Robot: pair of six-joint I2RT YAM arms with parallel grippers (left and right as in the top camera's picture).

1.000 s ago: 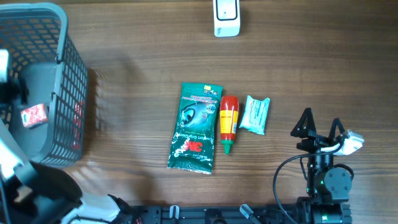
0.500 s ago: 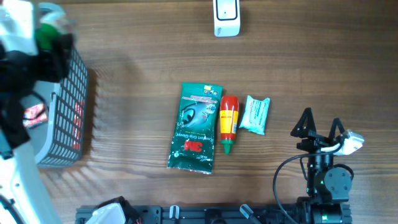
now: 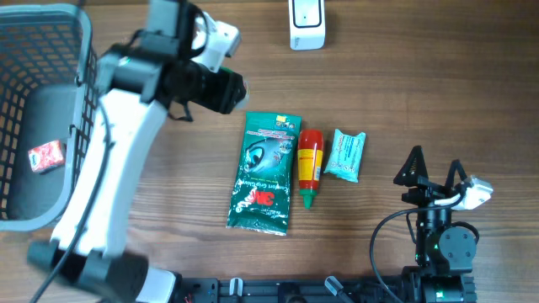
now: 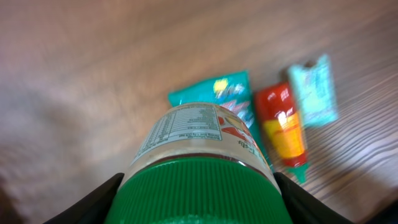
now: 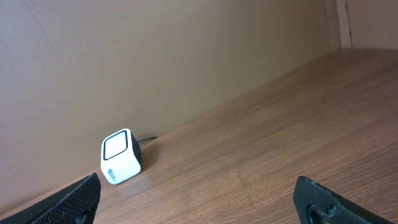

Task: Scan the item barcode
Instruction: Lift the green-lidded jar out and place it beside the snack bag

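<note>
While left arm works, right end effector (image 3: 434, 168) sits at near edge of counter (image 3: 168, 185), jaws spread wide, empty, likely parked out of way. Mid-counter: green pouch (image 3: 265, 172), red bottle (image 3: 310, 167), teal packet (image 3: 345, 155) laid flat side by side, queued or done, cannot tell which. Just beyond pouch's far left corner, left end effector (image 4: 200, 202) clamps jar (image 4: 199, 140) by green lid (image 4: 202, 183), jaws partway closed, jar airborne. Lid grip leaves label (image 4: 183, 127) bare for reading, barcode not seen. Far edge: white scanner (image 3: 306, 23), window turned toward arms, jar well short of it.

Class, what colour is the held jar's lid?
Green; the jar's lid shows best in the left wrist view.
</note>
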